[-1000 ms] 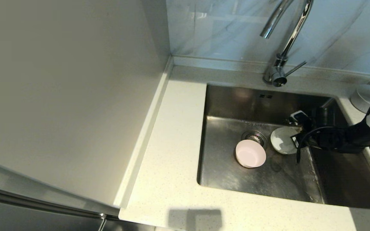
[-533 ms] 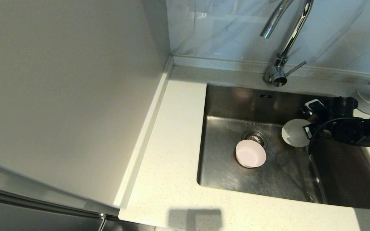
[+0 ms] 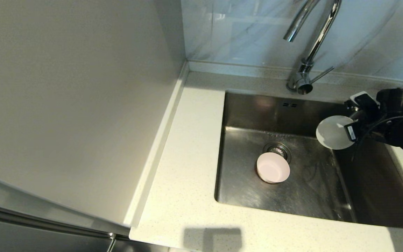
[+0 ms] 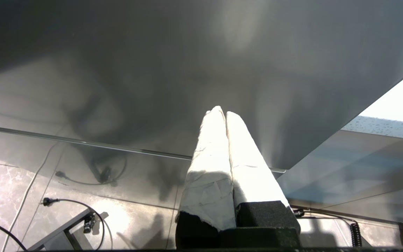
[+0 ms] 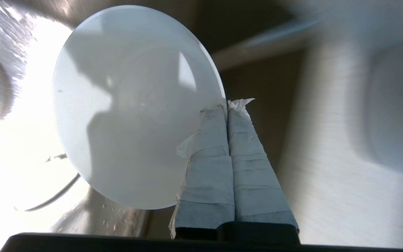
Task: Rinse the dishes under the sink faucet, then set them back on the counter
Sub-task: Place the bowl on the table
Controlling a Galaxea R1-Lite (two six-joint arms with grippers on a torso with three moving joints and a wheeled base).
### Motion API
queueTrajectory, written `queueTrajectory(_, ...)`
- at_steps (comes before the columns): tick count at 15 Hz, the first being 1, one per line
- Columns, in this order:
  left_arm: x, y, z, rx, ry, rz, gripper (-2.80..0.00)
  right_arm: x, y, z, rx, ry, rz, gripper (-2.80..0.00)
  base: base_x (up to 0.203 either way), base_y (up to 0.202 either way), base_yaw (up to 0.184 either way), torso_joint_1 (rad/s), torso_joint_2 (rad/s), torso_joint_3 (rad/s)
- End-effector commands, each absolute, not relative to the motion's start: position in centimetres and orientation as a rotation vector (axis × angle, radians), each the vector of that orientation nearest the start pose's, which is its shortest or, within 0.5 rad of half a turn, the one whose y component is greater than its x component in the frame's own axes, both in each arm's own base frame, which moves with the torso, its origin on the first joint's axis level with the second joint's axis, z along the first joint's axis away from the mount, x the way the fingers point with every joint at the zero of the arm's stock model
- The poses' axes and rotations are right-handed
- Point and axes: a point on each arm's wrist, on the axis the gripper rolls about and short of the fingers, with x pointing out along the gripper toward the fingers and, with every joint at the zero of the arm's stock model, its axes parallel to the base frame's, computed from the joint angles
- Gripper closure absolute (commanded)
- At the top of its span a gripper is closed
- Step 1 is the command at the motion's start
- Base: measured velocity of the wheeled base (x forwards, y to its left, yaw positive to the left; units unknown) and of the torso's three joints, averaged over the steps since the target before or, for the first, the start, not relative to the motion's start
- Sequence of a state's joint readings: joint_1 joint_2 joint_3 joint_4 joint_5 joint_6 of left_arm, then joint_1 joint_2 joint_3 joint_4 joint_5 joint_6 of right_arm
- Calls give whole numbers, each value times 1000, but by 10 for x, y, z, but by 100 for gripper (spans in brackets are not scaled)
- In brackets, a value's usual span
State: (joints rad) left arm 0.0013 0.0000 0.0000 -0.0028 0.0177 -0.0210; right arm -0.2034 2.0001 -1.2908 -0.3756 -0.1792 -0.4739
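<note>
Holding the white bowl (image 3: 333, 132) by its rim, the right gripper (image 3: 352, 123) is above the right side of the sink (image 3: 254, 196), near the sink's right wall. In the right wrist view the two taped fingers (image 5: 206, 164) are pressed together on the edge of the bowl (image 5: 131, 105), with the rim pinched between them. The bowl is tilted on its side, so its round face is turned toward the middle of the sink, and it touches nothing except the fingers.

The pink bowl (image 3: 273, 167) lies on the bottom of the sink, just beside the round drain (image 3: 277, 148) and partly over its edge. It is well apart from the white bowl.

The faucet (image 3: 308, 45) stands behind the sink at the back rim, with its curved spout pointing forward and left; its thin lever (image 3: 322, 74) sticks out to the right. The white bowl is to the right of the spout, not under it. I see no water coming from the spout.

The counter (image 3: 184, 157) goes around the sink on the left and the front. On the right of the right arm, in the right wrist view, there is a pale blurred shape (image 5: 394, 115) on the counter; I cannot tell what it is.

The left gripper (image 4: 225, 112) is seen only in its own wrist view. Its two wrapped fingers (image 4: 212, 161) are closed together with nothing between them, in front of a dark cabinet panel (image 4: 152, 70), with floor tiles (image 4: 19, 196) below.
</note>
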Motion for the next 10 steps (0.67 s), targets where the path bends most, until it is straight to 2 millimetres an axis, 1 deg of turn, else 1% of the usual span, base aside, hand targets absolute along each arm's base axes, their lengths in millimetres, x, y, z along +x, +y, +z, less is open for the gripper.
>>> queueTrajectory(1, -23, 0, 76, -22, -6, 20, 0, 355, -77, 232, -469, 308, -312, 0, 0, 0, 0, 0, 0, 0)
queueTrajectory(2, -23, 0, 76, -22, -6, 20, 0, 340, -77, 242, -471, 288, -319, 0, 0, 0, 0, 0, 0, 0)
queueTrajectory(3, -23, 0, 76, -22, -6, 20, 0, 325, -82, 250, -469, 279, -346, 0, 0, 0, 0, 0, 0, 0)
queueTrajectory(5, -23, 0, 76, -22, -6, 20, 0, 304, -103, 255, -460, 302, -418, 0, 0, 0, 0, 0, 0, 0)
queueTrajectory(8, -23, 0, 76, -22, -6, 20, 0, 286, -134, 252, -438, 384, -510, 0, 0, 0, 0, 0, 0, 0)
queueTrajectory(10, -23, 0, 76, -22, -6, 20, 0, 283, -148, 247, -426, 429, -539, 0, 0, 0, 0, 0, 0, 0)
